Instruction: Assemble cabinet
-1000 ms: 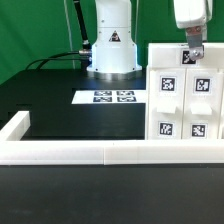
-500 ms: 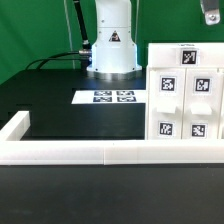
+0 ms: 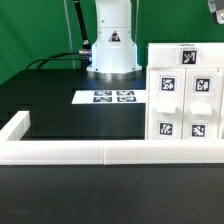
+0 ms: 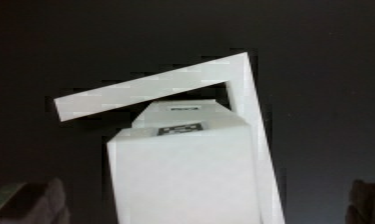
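Observation:
The cabinet point(image 3: 185, 95) is a white box standing upright at the exterior view's right, against the white rail. Its front shows small panels with black-and-white tags. My gripper point(image 3: 214, 9) hangs high above its top; only its lower end shows at the upper edge of the exterior view. In the wrist view the cabinet point(image 4: 193, 165) lies straight below, with tags on its end side. My gripper point(image 4: 198, 205) is open and empty. One dark fingertip point(image 4: 31, 200) shows on each side of the cabinet, apart from it.
The marker board point(image 3: 113, 97) lies flat on the black table in front of the robot base point(image 3: 110, 45). The low white rail frame point(image 3: 60, 152) stands on the table; its corner shows in the wrist view point(image 4: 166, 90).
My gripper has risen from just above the cabinet's top to the upper edge of the exterior view. The cabinet has not moved.

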Controlling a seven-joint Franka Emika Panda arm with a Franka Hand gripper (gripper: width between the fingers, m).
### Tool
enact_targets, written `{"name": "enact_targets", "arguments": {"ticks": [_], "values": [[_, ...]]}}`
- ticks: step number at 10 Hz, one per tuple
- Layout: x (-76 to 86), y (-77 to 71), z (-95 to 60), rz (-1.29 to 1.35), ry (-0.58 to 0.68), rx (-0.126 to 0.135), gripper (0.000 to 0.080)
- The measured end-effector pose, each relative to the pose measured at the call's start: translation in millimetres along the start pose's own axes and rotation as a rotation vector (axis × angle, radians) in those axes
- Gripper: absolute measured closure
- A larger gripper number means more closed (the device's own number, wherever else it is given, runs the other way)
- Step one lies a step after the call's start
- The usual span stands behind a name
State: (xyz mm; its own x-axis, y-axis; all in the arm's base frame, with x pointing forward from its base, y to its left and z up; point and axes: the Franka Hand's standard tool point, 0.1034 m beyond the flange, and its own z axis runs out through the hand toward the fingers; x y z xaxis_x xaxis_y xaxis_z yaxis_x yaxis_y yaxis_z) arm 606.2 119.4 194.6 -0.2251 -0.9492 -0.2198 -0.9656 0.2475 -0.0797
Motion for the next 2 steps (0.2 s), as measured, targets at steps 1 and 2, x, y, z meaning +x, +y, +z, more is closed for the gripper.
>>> {"name": "enact_targets", "arguments": {"ticks": [1,2], "values": [[-0.1,0.1,0.1,-0.005,0.000,0.000,0.0002],[-0.2,0.2,0.3,-0.008,0.000,0.000,0.0002]]}}
